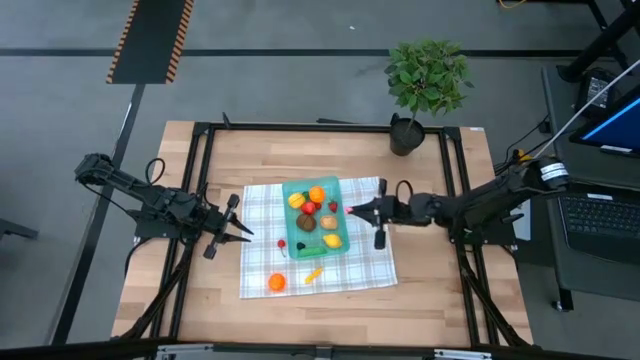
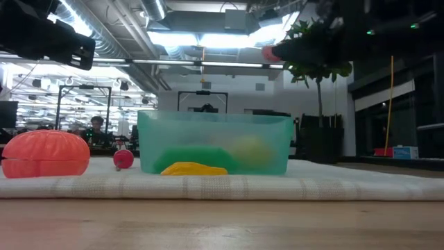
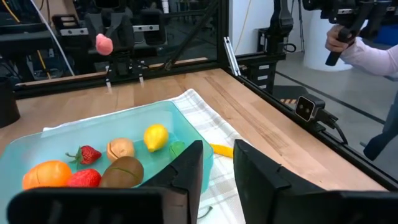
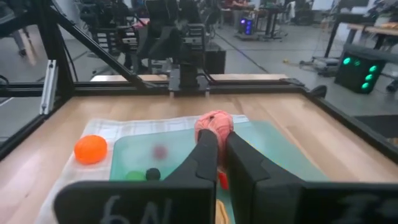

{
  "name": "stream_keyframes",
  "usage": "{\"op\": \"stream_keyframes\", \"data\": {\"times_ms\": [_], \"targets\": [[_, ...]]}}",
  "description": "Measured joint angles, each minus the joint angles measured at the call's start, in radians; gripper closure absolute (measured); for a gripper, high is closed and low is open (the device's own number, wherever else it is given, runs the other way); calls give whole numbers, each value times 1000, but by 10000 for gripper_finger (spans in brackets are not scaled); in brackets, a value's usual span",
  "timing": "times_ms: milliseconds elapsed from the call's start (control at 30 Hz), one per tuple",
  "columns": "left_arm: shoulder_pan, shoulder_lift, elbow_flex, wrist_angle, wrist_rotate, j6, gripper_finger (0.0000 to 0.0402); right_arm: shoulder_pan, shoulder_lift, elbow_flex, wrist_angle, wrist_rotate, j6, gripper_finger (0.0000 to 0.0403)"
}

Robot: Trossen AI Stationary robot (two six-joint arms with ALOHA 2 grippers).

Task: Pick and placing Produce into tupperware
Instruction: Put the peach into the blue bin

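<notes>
The teal tupperware (image 1: 343,243) stands on the checked cloth (image 1: 355,270) and holds several pieces of produce, among them a yellow one (image 3: 155,136), a strawberry (image 3: 87,154) and a brown one (image 3: 122,172). An orange piece (image 1: 276,283), a yellow piece (image 1: 313,274) and a small red one (image 1: 283,243) lie on the cloth near the container. My right gripper (image 1: 356,211) is shut on a pink piece (image 4: 214,124) over the container's right edge. My left gripper (image 1: 240,228) stands open and bare at the cloth's left edge. My right gripper pinches the pink piece of produce (image 4: 213,129) between its two fingertips. The fingers lie level and come from the table's right side. The piece is lifted clear, well above the tupperware's rim (image 2: 267,52).
A potted plant (image 1: 425,85) stands at the table's far edge. A black frame (image 1: 205,180) runs around the table top. Bare wood lies near and to the left of the cloth. Beyond the table a person's hand (image 3: 341,38) holds a dark handle.
</notes>
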Motion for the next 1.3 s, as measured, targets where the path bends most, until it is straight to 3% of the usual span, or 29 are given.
{"op": "stream_keyframes", "data": {"times_ms": [400, 900, 1300], "targets": [[0, 0, 0, -1, 0, 0, 300, -71, 179, 164, -47, -154, -14, 386], [0, 0, 0, -2, 0, 1, 282, -114, 179, 442, -707, -233, 70, 386], [0, 0, 0, -2, 0, 1, 292, -193, 250, 460, -687, -237, 42, 386]]}}
